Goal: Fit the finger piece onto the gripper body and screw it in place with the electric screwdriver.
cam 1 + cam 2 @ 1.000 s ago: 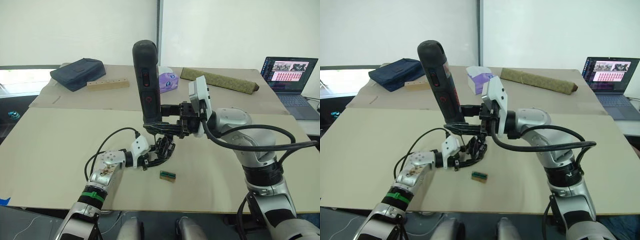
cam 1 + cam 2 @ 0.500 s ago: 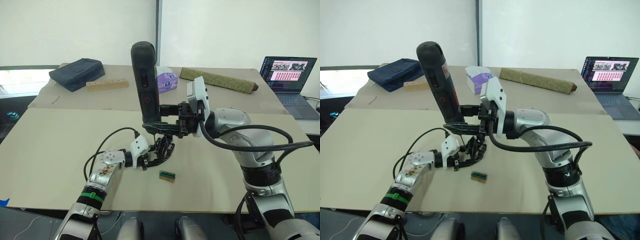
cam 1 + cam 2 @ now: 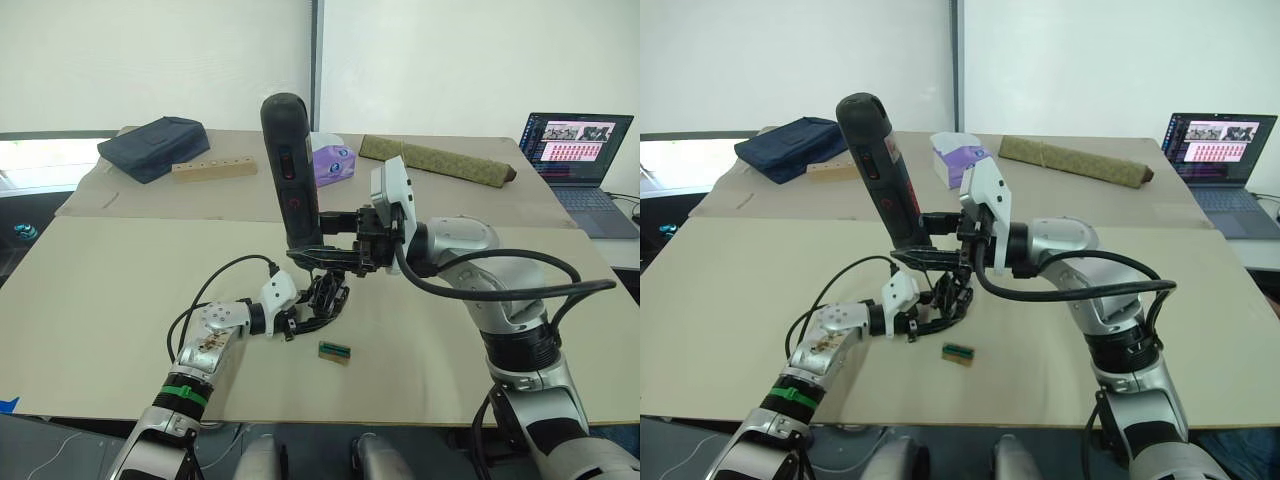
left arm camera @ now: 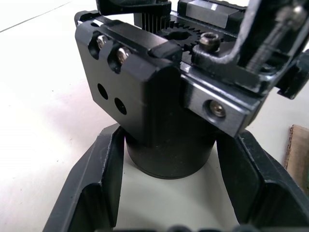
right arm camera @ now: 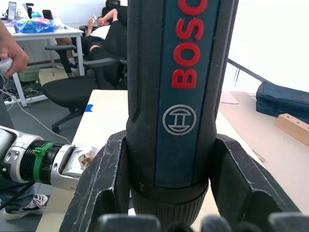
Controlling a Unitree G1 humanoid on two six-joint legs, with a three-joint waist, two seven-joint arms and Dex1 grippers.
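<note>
My right gripper (image 3: 322, 256) is shut on the lower barrel of the electric screwdriver (image 3: 292, 165), a dark cylinder with red lettering, held upright with its tip pointing down. In the right wrist view its fingers (image 5: 104, 183) clamp the barrel (image 5: 176, 96) from both sides. Directly under the tip stands the gripper body (image 3: 326, 297) on the table. My left gripper (image 3: 303, 318) is shut on its round base (image 4: 169, 154), one finger (image 4: 104, 179) on each side. A black block with two screw heads (image 4: 128, 72) sits on top of the body; I cannot tell whether this is the finger piece.
A small green-and-brown block (image 3: 335, 351) lies just in front of the gripper body. At the back of the table are a navy bag (image 3: 155, 146), a wooden block with holes (image 3: 215, 168), a purple tissue box (image 3: 336, 160), an olive roll (image 3: 440, 160) and a laptop (image 3: 577, 150). A person's hand (image 5: 12, 54) is beyond the table.
The screwdriver has sunk slightly and leaned a little to the left with my right wrist. My left gripper and the gripper body have stayed put.
</note>
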